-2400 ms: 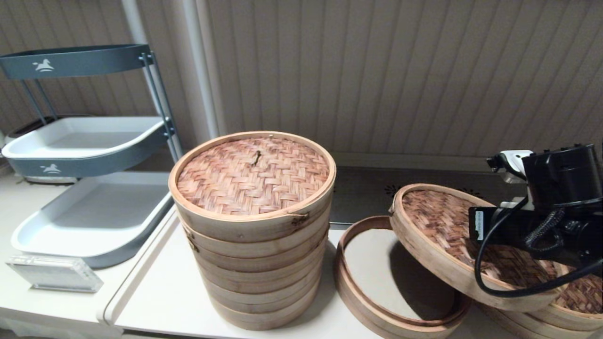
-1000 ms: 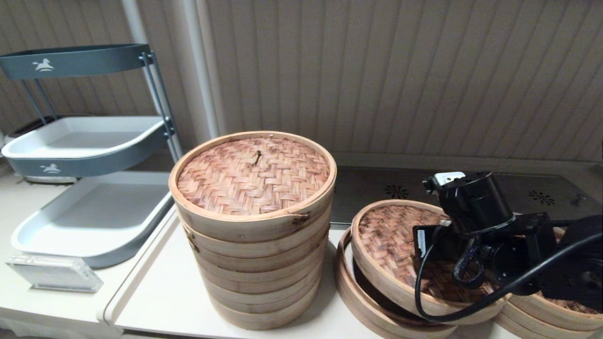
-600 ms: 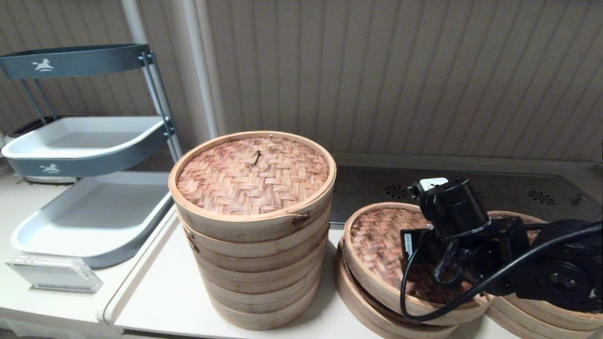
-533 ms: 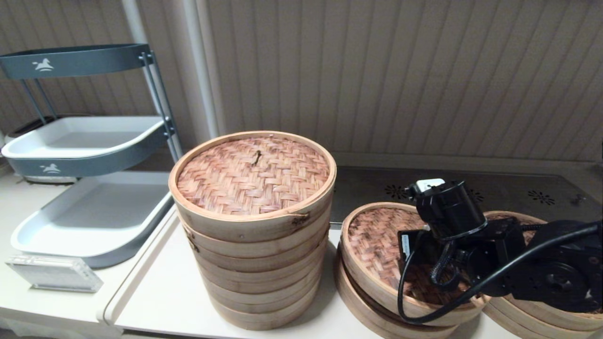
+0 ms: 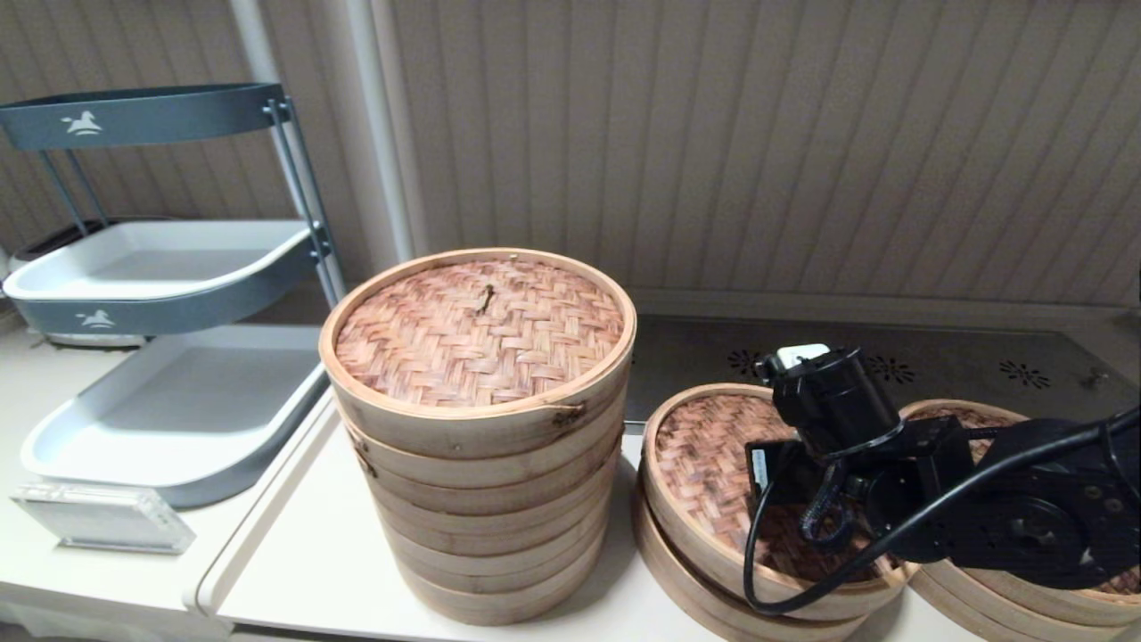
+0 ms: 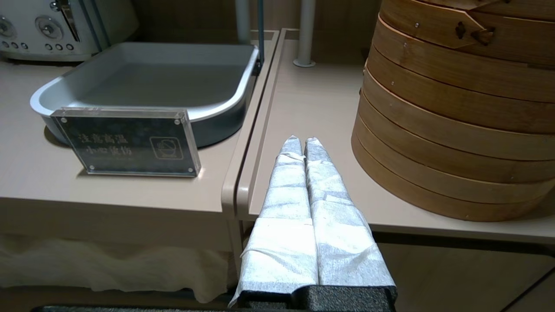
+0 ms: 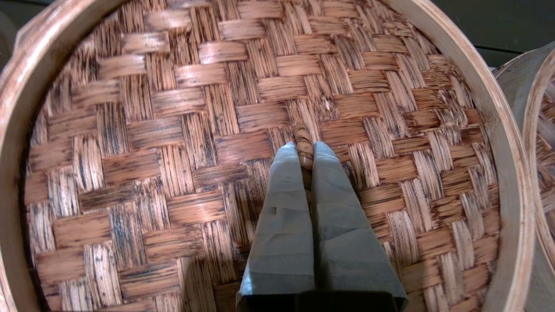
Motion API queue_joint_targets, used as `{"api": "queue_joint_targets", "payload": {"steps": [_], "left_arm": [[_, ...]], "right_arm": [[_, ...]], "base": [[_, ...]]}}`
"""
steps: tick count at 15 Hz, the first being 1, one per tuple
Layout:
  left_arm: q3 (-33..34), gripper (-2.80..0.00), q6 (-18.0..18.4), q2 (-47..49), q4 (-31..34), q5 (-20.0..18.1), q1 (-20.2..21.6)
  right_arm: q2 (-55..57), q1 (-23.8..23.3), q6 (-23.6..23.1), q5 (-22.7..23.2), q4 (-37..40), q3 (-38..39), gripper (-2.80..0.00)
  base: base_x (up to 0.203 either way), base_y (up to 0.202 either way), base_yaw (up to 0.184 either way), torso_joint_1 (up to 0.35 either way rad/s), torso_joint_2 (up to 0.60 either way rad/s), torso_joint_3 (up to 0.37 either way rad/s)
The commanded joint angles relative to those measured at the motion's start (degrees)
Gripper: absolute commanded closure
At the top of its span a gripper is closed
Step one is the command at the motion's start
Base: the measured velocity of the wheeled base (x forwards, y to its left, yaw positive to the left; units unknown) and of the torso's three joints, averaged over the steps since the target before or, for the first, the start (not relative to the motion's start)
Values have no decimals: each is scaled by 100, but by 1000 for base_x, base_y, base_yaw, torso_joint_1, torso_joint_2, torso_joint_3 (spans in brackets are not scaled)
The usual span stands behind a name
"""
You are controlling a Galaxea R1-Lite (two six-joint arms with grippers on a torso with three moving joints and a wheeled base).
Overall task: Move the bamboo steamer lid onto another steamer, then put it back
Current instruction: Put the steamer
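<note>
Right gripper (image 7: pixel 305 149), fingers pinched on the knot handle (image 7: pixel 302 141) at the centre of the bamboo steamer lid (image 5: pixel 713 468). Lid rests slightly tilted on another steamer (image 5: pixel 664 562), at 3 o'clock from the tall steamer stack (image 5: pixel 481 428). Left gripper (image 6: pixel 303 143), fingers pressed together and empty, hangs parked at the table edge (image 6: pixel 243 190).

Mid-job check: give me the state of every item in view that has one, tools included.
Right tool: shut on the lid's knot handle.
Bamboo steamer lid: held, tilted, over the shallow steamer.
Shallow steamer: mostly covered by the lid.
Tall steamer stack: closed by its lighter woven lid.
Left tool: shut, empty, by the table edge.
Grey trays: empty.
</note>
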Motion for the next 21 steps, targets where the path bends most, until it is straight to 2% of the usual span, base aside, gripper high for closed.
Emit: {"api": "queue_joint_targets", "payload": {"steps": [1, 21], "left_arm": [[141, 0, 0, -9, -4, 0, 0], [141, 0, 0, -9, -4, -2, 0]], "right_arm": [[149, 0, 12, -17, -3, -4, 0], [369, 9, 12, -25, -3, -104, 0]], "base": [[0, 0, 0, 0, 0, 0], [0, 0, 0, 0, 0, 0]]}}
